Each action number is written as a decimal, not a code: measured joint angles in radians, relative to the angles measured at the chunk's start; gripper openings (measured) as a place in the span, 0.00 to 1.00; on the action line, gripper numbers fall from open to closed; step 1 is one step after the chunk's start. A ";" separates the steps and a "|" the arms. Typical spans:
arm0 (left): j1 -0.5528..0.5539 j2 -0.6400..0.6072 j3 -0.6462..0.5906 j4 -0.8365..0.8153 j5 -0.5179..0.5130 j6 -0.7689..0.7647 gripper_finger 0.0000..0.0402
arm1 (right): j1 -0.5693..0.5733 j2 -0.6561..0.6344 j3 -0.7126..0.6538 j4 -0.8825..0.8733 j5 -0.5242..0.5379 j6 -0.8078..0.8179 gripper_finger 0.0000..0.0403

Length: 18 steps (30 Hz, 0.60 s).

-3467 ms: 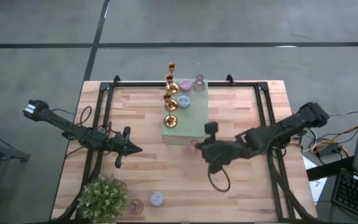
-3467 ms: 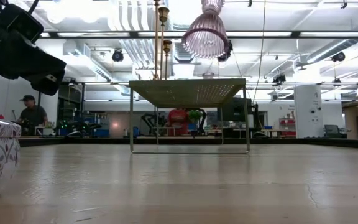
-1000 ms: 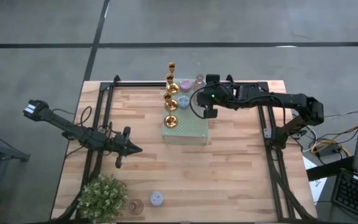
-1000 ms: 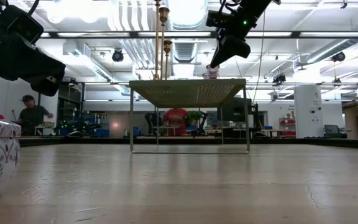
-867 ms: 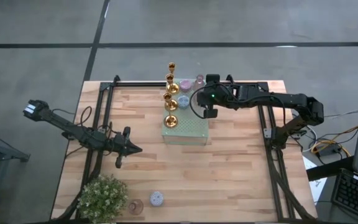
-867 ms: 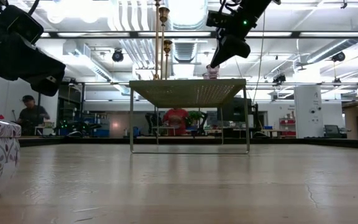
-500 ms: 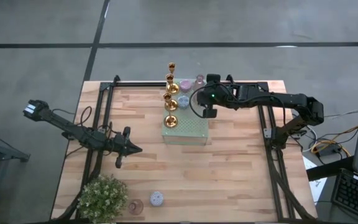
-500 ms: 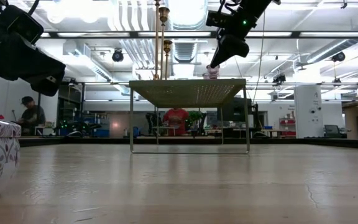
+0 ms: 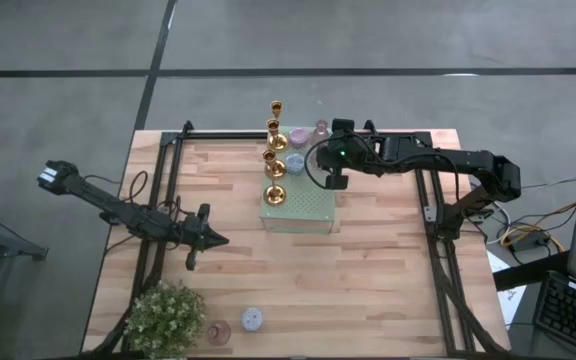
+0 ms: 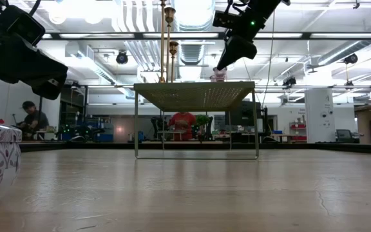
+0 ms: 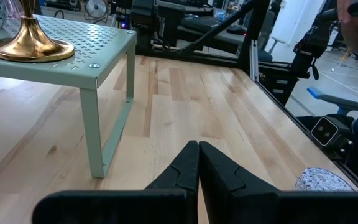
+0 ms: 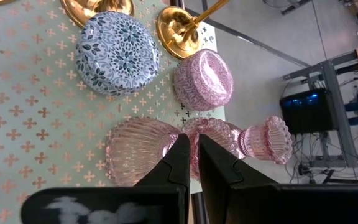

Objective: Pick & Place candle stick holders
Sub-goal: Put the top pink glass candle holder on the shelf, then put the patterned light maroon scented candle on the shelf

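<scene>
The pale green perforated pad [image 9: 313, 205] stands on legs at the table's far middle. On it stand gold candlesticks [image 9: 274, 150], a blue patterned holder [image 12: 117, 53], a pink patterned holder [image 12: 204, 78], a tall pink glass holder [image 12: 247, 140] and a squat ribbed pink holder [image 12: 138, 158], each on its base. My right gripper [image 12: 191, 140] points down at the ribbed holder [image 10: 219, 75], with its fingers shut on the holder's rim. My left gripper [image 11: 197, 149] is shut and empty over the table's left half [image 9: 226, 239].
A bushy potted plant [image 9: 165, 317] stands at the near left. Beside it on the table are a small pink holder [image 9: 218, 331] and a lilac patterned holder [image 9: 252, 319]. Black frame rails [image 9: 430, 190] run along the table's sides. A person shows in the room beyond.
My right gripper has brought over the ribbed pink holder, which now stands on the pad.
</scene>
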 joint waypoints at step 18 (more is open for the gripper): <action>0.001 0.000 0.000 0.000 0.000 0.000 0.04 | 0.024 -0.012 -0.001 -0.003 -0.008 0.034 0.28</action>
